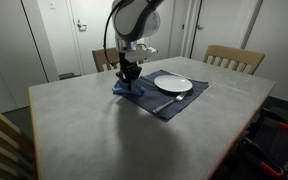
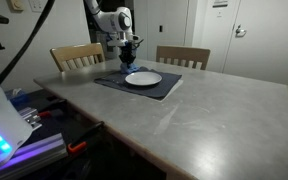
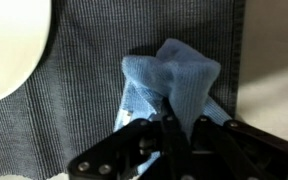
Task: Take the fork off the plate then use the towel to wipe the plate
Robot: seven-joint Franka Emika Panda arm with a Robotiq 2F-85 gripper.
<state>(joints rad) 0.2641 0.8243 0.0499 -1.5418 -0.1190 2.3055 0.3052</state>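
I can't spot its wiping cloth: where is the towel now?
The towel sits bunched on the dark mat, gripped by the pincer, just beside the plate; in the wrist view the plate is to its left.

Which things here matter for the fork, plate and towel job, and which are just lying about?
Job:
plate
fork, faint, off and beside the plate
blue towel, bunched
gripper, shut on the towel

Lying about:
placemat under it all
wooden chairs
table
gear with a blue light
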